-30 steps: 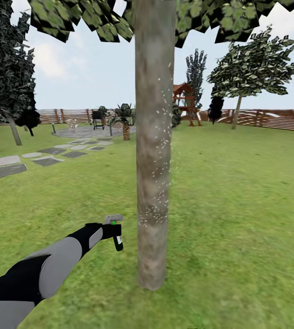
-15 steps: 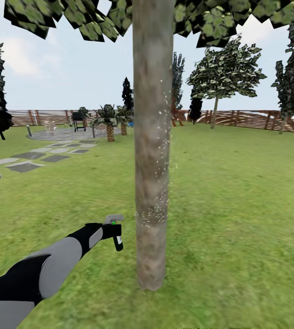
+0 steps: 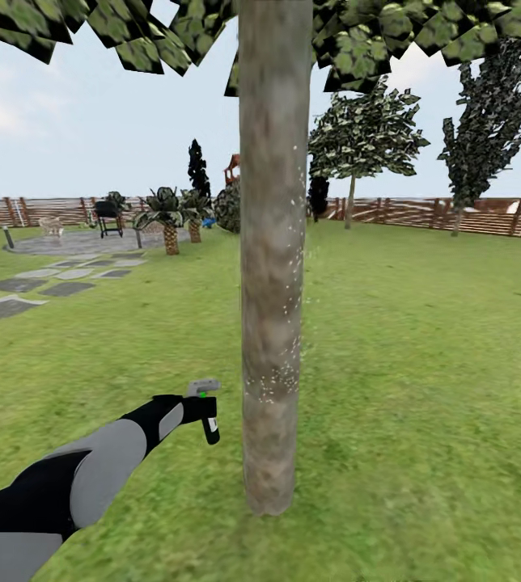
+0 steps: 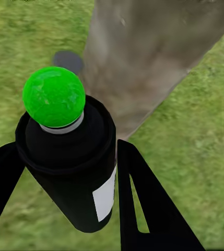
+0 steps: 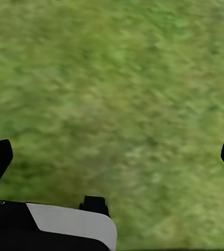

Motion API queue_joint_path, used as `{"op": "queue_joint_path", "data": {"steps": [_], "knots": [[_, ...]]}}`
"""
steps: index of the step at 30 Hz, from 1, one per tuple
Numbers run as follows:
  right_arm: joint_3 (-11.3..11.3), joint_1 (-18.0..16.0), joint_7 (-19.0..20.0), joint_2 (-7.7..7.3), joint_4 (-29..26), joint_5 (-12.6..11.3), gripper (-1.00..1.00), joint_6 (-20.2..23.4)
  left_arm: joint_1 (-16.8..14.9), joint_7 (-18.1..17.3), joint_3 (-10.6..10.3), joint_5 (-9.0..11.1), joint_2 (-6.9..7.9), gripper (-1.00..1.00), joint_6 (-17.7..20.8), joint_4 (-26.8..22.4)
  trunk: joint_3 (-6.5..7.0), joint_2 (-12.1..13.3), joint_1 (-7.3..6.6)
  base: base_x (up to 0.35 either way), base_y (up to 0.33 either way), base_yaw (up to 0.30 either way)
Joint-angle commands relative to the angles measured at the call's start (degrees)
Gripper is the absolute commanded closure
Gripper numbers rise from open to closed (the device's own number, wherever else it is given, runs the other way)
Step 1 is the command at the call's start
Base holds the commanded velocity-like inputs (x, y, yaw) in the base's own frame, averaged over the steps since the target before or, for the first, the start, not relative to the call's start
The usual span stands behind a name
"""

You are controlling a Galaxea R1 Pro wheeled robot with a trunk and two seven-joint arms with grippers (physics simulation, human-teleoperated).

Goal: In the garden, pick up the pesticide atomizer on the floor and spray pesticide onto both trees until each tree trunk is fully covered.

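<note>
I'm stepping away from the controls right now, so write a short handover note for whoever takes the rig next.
Left gripper: shut on the small black spray bottle with a white label, held beside the near grey-brown tree trunk, apart from it.
Right gripper: open, empty, over grass.
Done: bottle picked up; fine white specks dot the near trunk's right side and a low band.
Left: much of this trunk's facing bark is bare, so coverage looks partial. The far broadleaf tree by the wooden slat fence is too distant to judge; probably unsprayed.
</note>
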Motion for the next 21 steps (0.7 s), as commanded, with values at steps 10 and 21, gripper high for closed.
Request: {"op": "queue_joint_path", "data": {"steps": [10,21], "knots": [[0.08,0.0,0.0,0.0,0.0,0.04,-1.0,0.0,0.0,0.0,0.01,-0.02,-1.83,1.0,-0.37,0.02,0.35,0.0,0.0,0.038,0.081,-0.176],[0.19,0.0,0.0,-0.44,-0.29,0.04,-1.0,-0.07,0.0,-11.22,-0.35,0.18,-0.03,1.0,0.33,-1.0,0.35,0.0,0.0,0.0,0.0,-0.002]]}}
